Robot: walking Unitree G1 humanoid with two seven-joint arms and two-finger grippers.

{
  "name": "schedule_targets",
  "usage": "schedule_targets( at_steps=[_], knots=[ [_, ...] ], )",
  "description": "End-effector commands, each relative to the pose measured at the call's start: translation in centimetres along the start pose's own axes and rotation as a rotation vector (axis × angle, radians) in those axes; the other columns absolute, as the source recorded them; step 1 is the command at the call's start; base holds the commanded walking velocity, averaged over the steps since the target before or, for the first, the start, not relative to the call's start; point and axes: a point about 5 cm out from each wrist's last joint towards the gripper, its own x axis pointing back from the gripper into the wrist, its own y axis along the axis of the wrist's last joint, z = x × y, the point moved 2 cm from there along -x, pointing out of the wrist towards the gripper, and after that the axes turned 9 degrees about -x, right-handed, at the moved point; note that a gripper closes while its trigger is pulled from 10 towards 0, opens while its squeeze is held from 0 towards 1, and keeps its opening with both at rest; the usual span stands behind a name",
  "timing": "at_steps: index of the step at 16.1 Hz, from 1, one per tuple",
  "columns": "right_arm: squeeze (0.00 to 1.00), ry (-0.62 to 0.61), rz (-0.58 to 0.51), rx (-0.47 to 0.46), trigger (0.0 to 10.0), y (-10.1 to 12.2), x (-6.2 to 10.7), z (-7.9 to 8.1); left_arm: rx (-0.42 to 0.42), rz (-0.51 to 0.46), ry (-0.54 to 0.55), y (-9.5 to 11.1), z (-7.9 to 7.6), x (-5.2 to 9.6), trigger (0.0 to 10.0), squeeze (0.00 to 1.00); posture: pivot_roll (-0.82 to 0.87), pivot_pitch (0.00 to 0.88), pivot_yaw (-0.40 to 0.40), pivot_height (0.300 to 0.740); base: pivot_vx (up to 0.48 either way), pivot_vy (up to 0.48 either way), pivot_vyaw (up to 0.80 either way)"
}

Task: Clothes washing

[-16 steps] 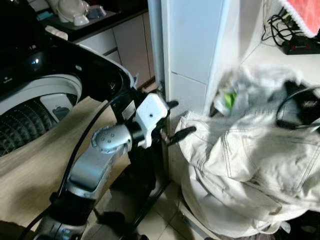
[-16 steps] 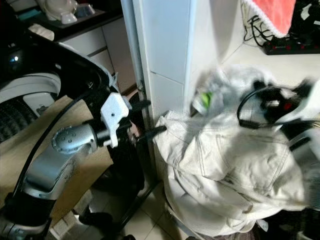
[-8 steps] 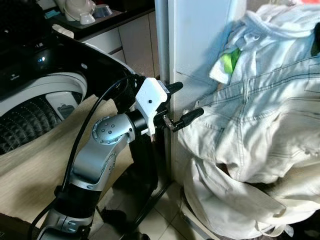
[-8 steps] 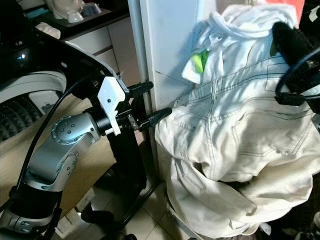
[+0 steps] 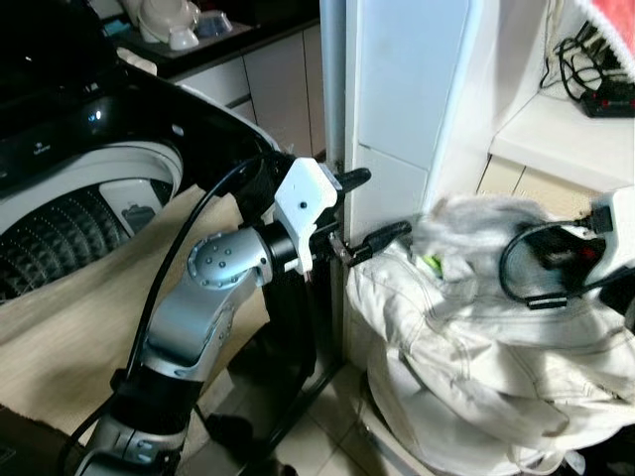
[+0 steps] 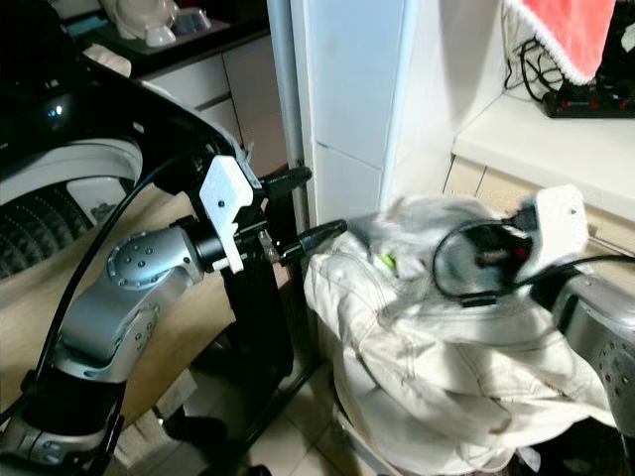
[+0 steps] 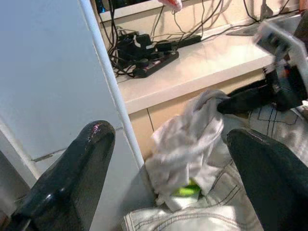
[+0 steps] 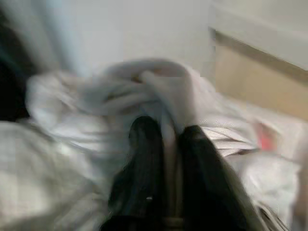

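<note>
Laundry pile, right claw clenched on a white garment.
Right claw [image 8: 166,144] grips the white garment [image 7: 190,139] atop the pale clothes pile [image 5: 476,347], just beside the white pillar [image 5: 407,99]. Left claw [image 5: 362,213] released, fingers spread, near the pile's edge. Washing machine [image 5: 89,198] open at the robot's left.

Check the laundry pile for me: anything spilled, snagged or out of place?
Nothing looks spilled. The white clothes sit heaped beside the washer. The right tool is pinching a white garment atop the heap; the left tool hangs open near its edge.
</note>
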Motion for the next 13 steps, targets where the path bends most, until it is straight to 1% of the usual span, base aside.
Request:
schedule_targets(
  at_steps=[1,2,3,4,8,9,11,12,13],
  knots=[
    [1.00,-0.050,0.046,0.009,10.0,-0.5,0.1,-0.8,-0.007,0.014,-0.017,0.0,-0.2,0.2,10.0,0.00,-0.13,0.000,0.084,0.740,0.000,0.000,0.00],
    [1.00,-0.070,0.045,0.019,10.0,-0.2,0.3,-1.2,-0.006,0.015,-0.023,0.0,-0.3,0.2,10.0,0.00,-0.13,0.000,0.084,0.740,0.000,0.000,0.00],
    [1.00,-0.085,0.015,-0.002,10.0,0.4,0.5,-1.6,-0.007,0.016,-0.025,0.0,-0.3,0.2,10.0,0.00,-0.13,0.000,0.086,0.740,0.000,0.000,0.00],
    [1.00,-0.062,0.021,0.008,10.0,0.7,0.8,-1.7,-0.008,0.016,-0.032,0.0,-0.4,0.2,10.0,0.00,-0.13,0.000,0.090,0.740,0.000,0.000,0.00],
    [1.00,0.009,0.020,0.100,10.0,3.1,2.5,-1.3,-0.005,0.022,-0.056,-0.1,-0.6,0.2,10.0,0.00,-0.14,0.000,0.093,0.740,0.000,0.000,0.00],
    [1.00,0.001,0.023,0.172,10.0,4.2,3.5,-1.7,-0.002,0.024,-0.068,-0.2,-0.7,0.3,10.0,0.00,-0.14,0.000,0.092,0.740,0.000,0.000,0.00],
    [1.00,-0.032,0.069,0.317,10.0,5.3,5.3,-2.8,0.006,0.029,-0.085,-0.3,-0.9,0.6,10.0,0.00,-0.14,0.000,0.092,0.740,0.000,0.000,0.00],
    [1.00,-0.007,0.058,0.332,10.0,5.8,5.7,-2.7,0.007,0.031,-0.090,-0.3,-1.0,0.6,10.0,0.00,-0.14,0.000,0.092,0.740,0.000,0.000,0.00],
    [1.00,0.176,0.018,0.349,10.0,6.5,6.9,-0.7,0.013,0.036,-0.108,-0.4,-1.2,0.8,10.0,0.00,-0.15,0.000,0.092,0.740,0.000,0.000,0.00]
  ],
)
